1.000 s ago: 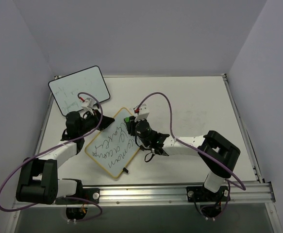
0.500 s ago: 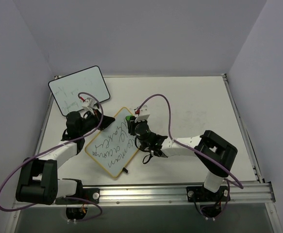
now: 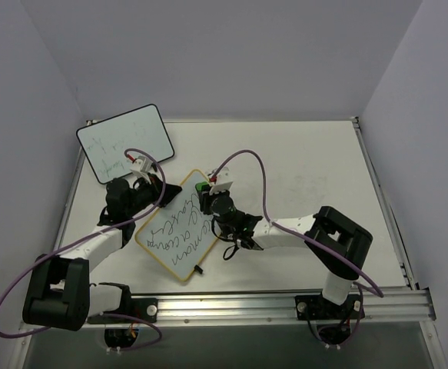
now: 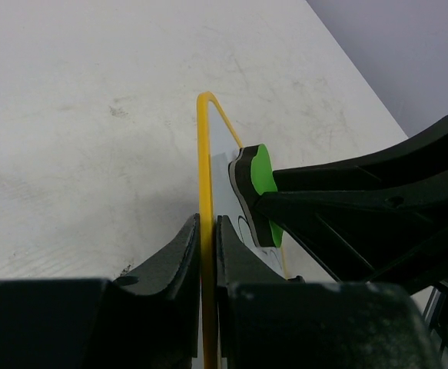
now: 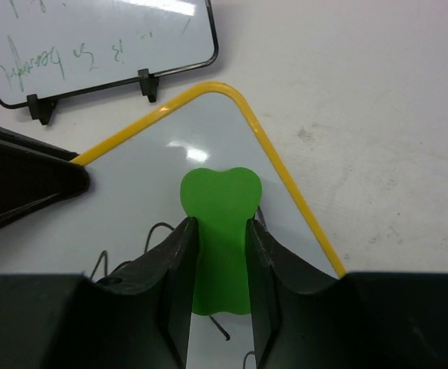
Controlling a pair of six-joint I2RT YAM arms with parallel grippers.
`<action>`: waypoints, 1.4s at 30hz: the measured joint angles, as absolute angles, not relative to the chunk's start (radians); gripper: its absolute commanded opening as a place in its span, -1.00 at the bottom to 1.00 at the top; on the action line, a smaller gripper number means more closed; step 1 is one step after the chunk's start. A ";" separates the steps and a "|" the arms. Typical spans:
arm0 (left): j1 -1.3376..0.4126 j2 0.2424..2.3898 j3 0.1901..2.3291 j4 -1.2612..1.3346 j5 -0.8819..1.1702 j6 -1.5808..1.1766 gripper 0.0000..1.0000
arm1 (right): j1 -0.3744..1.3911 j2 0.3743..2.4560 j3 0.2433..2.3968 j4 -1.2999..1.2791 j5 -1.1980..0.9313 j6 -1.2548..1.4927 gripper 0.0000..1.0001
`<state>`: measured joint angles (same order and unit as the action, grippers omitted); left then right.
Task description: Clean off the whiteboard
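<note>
The whiteboard [image 3: 179, 231] has a yellow frame, lies tilted on the table and carries black handwriting. My left gripper [image 3: 157, 190] is shut on its far left edge; the left wrist view shows the yellow frame [image 4: 204, 154] pinched between the fingers of this gripper [image 4: 207, 224]. My right gripper [image 3: 207, 194] is shut on a green eraser [image 5: 220, 198] and presses it on the board [image 5: 139, 181] near its far corner. The eraser [image 4: 263, 178] also shows edge-on in the left wrist view.
A black-framed whiteboard [image 3: 124, 141] with faint green writing stands at the back left; it also shows in the right wrist view [image 5: 93, 38]. The white table [image 3: 316, 169] stretches to the right. Grey walls stand on three sides.
My right gripper has slid the eraser slightly left across the board's far corner. The left gripper has kept its hold on the frame.
</note>
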<state>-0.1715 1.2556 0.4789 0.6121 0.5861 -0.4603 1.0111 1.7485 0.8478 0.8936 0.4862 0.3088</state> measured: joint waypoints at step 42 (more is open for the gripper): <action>-0.194 1.217 0.461 0.598 0.529 -0.424 -0.96 | 0.977 1.774 0.833 0.968 0.497 0.312 -1.00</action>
<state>-0.1936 1.2167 0.4610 0.5983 0.5285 -0.4236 0.9768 1.7744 0.8333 0.9684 0.4969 0.3119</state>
